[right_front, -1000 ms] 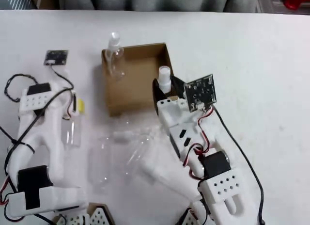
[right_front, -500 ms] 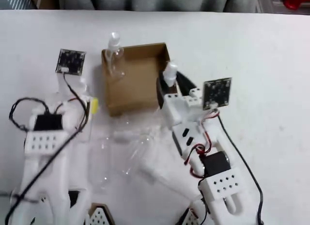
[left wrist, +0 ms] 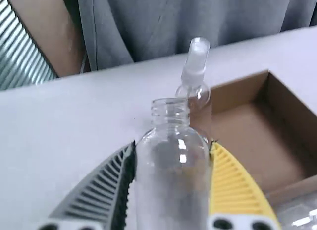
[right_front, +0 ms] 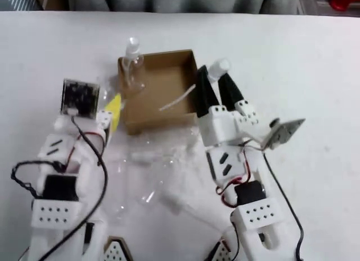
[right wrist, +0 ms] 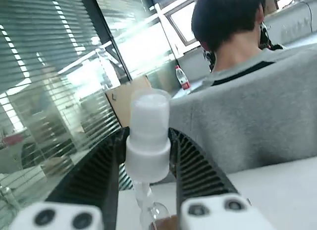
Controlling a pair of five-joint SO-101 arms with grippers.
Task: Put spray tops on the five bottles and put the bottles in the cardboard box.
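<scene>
Both loads are held tight: the left gripper (left wrist: 172, 148) clamps an uncapped bottle (left wrist: 171, 190) just left of the box (right_front: 157, 121), neck up-frame. The right gripper (right wrist: 147, 134) pinches a spray top (right wrist: 147, 111) at the box's right edge, tube (right_front: 177, 99) slanting left toward the bottle.

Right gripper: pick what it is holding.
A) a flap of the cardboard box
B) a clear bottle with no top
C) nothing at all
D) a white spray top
D: in the right wrist view the right gripper is shut on a white spray top, with its thin tube hanging below.
</scene>
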